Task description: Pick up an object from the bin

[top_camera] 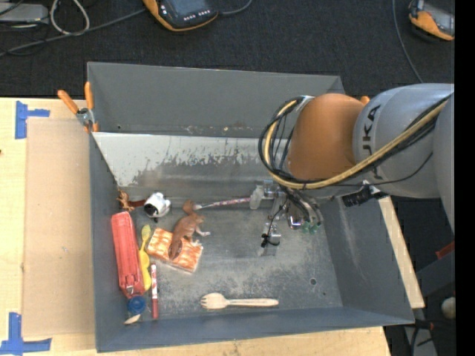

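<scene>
The arm's orange cover [320, 136] rose highest, above the bin's [223, 110] right half, looped by cables. Below it the gripper [269, 240] hung over bare floor near the bin's middle, somewhat right of centre; whether it was apart or together could not be told.

Counted, the bin held one of each thing. One thin pinkish rod [223, 202] lay nearest, its right end just beyond the gripper toward the far wall and apart from it. One wooden fork [237, 301] lay along the near edge, well apart from the gripper. To the left, one brown dinosaur [189, 228] rested partly on one orange waffle [177, 254].

By the left wall lay one long red case [125, 262], with one yellow piece [145, 238] and one red pen [154, 291] just beside it and one blue cap [135, 302] at its near end. One white toy [156, 205] and one small brown figure [126, 199] sat toward the far left corner.
</scene>
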`<act>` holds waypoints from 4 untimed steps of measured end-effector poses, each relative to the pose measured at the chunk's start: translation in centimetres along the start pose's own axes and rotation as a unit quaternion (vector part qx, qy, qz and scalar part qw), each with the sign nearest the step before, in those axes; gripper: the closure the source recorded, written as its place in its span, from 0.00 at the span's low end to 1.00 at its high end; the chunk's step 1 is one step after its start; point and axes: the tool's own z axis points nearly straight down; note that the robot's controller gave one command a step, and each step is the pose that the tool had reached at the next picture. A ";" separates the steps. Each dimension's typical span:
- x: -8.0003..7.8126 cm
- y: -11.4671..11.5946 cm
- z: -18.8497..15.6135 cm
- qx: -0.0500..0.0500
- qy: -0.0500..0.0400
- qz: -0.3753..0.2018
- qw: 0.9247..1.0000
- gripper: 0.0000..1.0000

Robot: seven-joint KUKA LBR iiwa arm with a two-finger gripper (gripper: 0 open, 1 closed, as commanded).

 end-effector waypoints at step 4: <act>1.6 14.5 2.4 0.000 -0.001 -0.057 0.998 0.00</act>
